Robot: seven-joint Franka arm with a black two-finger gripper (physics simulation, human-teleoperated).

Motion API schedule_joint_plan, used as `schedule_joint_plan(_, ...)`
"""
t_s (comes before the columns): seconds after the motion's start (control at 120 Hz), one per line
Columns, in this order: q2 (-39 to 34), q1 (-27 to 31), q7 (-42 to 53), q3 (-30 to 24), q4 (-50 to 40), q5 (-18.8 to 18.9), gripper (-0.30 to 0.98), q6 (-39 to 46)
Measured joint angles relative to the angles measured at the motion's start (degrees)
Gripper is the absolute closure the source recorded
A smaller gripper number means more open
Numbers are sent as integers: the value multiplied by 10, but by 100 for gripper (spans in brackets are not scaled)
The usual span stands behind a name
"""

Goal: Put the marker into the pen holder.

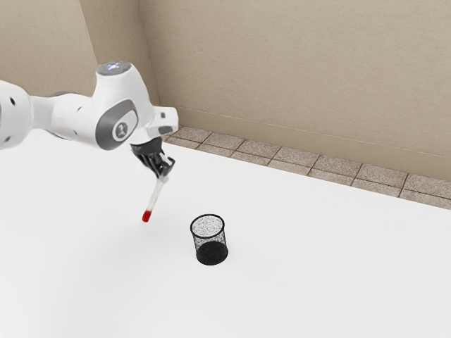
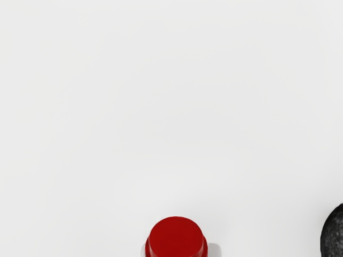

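Marker (image 1: 156,196) slants, red end down toward the exterior view's left; that tilt could make it catch the pen holder's (image 1: 209,237) rim. Releasing short of the holder, off to the left, would drop it on the surface (image 1: 317,267). Arm (image 1: 120,113) enters from the left, hand angled down inside the surface's far edge, gripper (image 1: 165,173) pinching the marker's upper end.

Can't read any txt, label, brand, no. or sign w/ certainty; can spot round emblem (image 1: 122,130) on arm (image 1: 124,90), illegible tho.
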Motion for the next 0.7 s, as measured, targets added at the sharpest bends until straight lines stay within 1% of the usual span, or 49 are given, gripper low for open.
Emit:
schedule_joint_plan(0.225,-23,-37,-10,-17,5,-19,79,-5)
schedule_joint_plan(0.458,-52,-58,-19,-33,6,-27,79,-7)
schedule_joint_plan(0.6,-47,-71,-23,-45,12,-34,79,-7)
schedule_joint_plan(0.7,-28,-84,-26,-46,25,-39,79,-7)
